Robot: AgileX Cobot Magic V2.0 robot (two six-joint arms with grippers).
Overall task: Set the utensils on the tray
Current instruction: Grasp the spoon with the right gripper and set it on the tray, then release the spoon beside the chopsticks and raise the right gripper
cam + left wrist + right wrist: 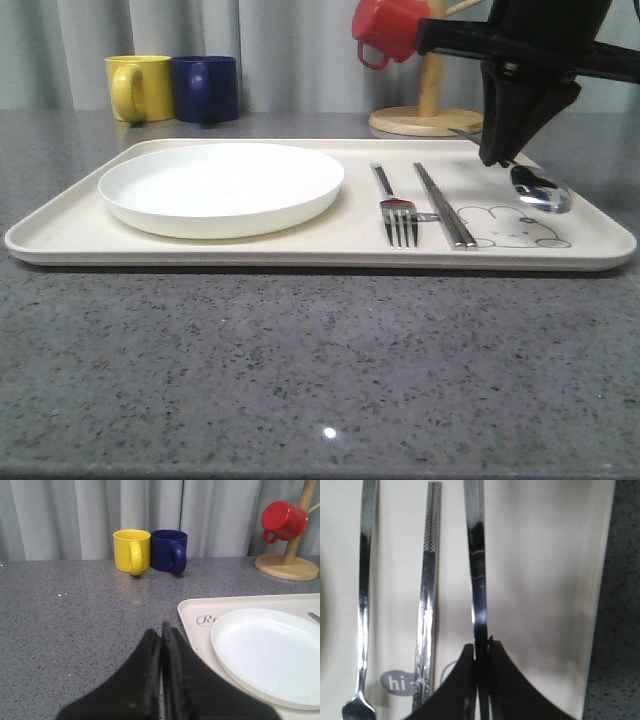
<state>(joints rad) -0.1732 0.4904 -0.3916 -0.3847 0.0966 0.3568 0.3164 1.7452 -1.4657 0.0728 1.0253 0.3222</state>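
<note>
The cream tray (300,240) lies across the grey table. On its right half, side by side, are the fork (397,215) and the chopsticks (444,205). Further right is the spoon (540,188), its bowl down by the rabbit drawing. My right gripper (497,155) is shut on the spoon's handle. The right wrist view shows the spoon handle (476,555) pinched in that gripper (482,647), with the chopsticks (430,580) and fork (365,590) beside it. My left gripper (161,630) is shut on nothing, above the table just off the tray's left edge (192,612).
A round white plate (220,185) fills the tray's left half. Behind the tray stand a yellow mug (138,88) and a blue mug (205,88). A red mug (390,28) hangs on a wooden mug tree (428,118) at the back right.
</note>
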